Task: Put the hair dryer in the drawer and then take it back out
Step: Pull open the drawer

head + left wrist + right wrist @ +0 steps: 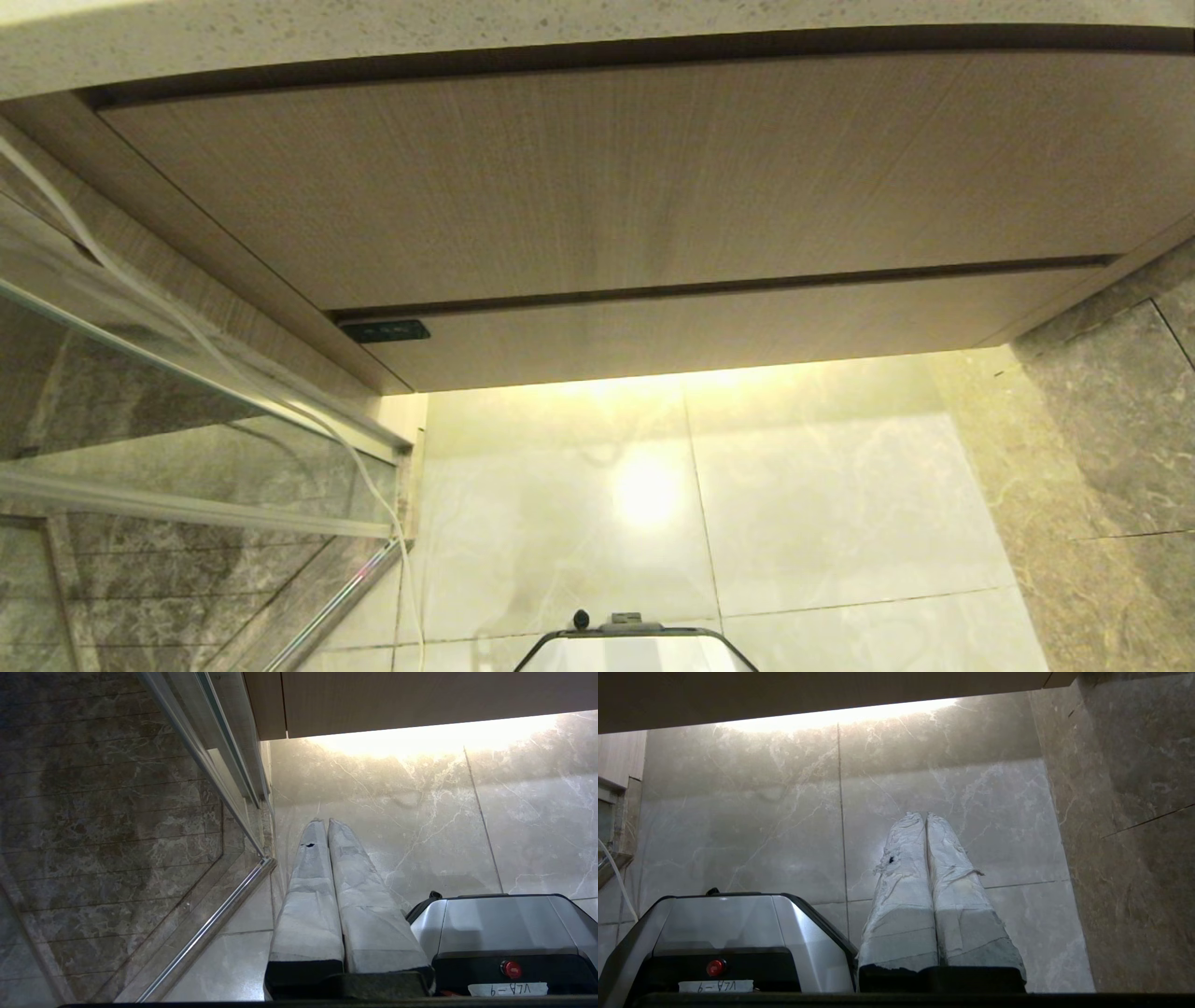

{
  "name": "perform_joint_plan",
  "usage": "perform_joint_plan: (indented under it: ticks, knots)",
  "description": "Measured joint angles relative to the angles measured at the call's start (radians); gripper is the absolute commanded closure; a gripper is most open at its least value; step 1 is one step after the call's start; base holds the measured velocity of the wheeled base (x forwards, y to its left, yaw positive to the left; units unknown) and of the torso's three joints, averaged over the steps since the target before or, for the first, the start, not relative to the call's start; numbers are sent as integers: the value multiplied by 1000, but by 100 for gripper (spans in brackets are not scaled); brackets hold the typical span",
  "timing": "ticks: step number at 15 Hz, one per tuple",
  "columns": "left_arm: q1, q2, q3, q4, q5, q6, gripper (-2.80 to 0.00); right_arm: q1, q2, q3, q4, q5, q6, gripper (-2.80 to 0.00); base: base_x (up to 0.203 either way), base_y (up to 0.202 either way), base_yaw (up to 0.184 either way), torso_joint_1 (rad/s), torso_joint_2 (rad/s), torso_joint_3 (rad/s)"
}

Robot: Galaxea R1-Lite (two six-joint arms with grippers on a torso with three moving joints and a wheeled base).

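While hanging parked over the pale floor tiles (822, 504) on either side of the robot base (495, 919), clamped shut on nothing: left gripper (327, 823) and right gripper (926, 816), padded fingertips pressed together and aimed at the floor.

Nowhere to be found in any view: the hair dryer. No telling, then, which way its barrel points or how its long axis lies. Possibly belonging to it, though impossible to confirm: a white cord (196, 327) trailing down past the glass partition (140, 392) at the left of the head view.

Pictured dead ahead, pushed fully home beneath the tall wood-grain panel (607, 177) and the speckled countertop (467, 37): the drawer (728, 327), marked by a small dark label (385, 330) at its left end. Long axis running side to side across the head view, narrow front facing the robot, a thin dark gap above it as the only likely purchase.

Judged from this, no step visibly done: drawer yet to be pulled open, dryer yet to be located, picked up, laid inside and lifted back out. Equally impossible to rule out: dryer already lying inside the closed drawer.
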Motion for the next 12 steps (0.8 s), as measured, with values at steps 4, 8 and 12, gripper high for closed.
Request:
perform_joint_plan:
  ticks: [4,8,12]
  knots:
    - [0,0,0,1,0,0,0,0,0,0,-1,-3,8,0,0,0,0,0,0,0]
    - [0,0,0,0,0,0,0,0,0,0,-2,-3,18,0,0,0,0,0,0,0]
    - [0,0,0,0,0,0,0,0,0,0,-2,-4,18,0,0,0,0,0,0,0]
